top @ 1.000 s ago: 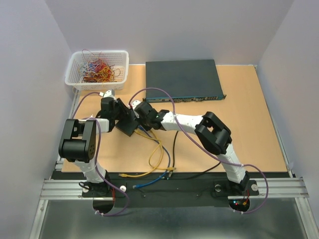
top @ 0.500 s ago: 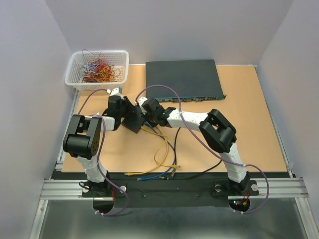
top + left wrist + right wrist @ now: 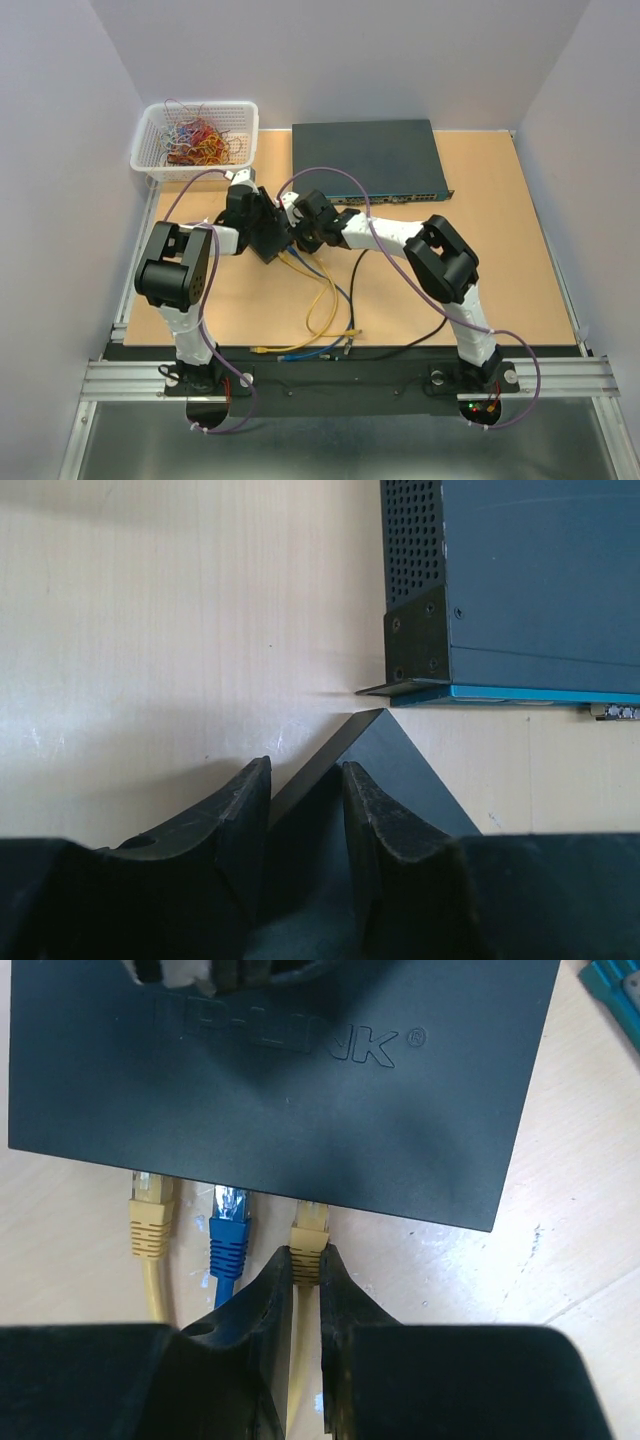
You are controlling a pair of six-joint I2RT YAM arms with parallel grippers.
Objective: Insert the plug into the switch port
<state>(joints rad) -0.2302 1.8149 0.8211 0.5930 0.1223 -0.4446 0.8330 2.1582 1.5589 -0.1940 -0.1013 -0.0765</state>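
Observation:
The small black box (image 3: 280, 1090) lies flat, with its row of switch ports along its near edge in the right wrist view. My right gripper (image 3: 306, 1256) is shut on a yellow plug (image 3: 310, 1228) whose tip sits in a port at that edge. A blue plug (image 3: 230, 1230) and another yellow plug (image 3: 148, 1222) sit in ports to its left. My left gripper (image 3: 306, 770) is shut on the box's far corner (image 3: 380, 750). In the top view both grippers, left (image 3: 258, 222) and right (image 3: 300, 232), meet at the box (image 3: 270, 243).
The large grey-blue rack switch (image 3: 365, 160) stands at the back, its corner close ahead of the left gripper (image 3: 540, 580). A white basket (image 3: 150, 160) of coloured cables is at the back left. Yellow, blue and black cables (image 3: 325, 300) trail to the front edge.
Both grippers and the small black box have moved back and slightly right, toward the rack switch. The trailing cables were drawn along behind them.

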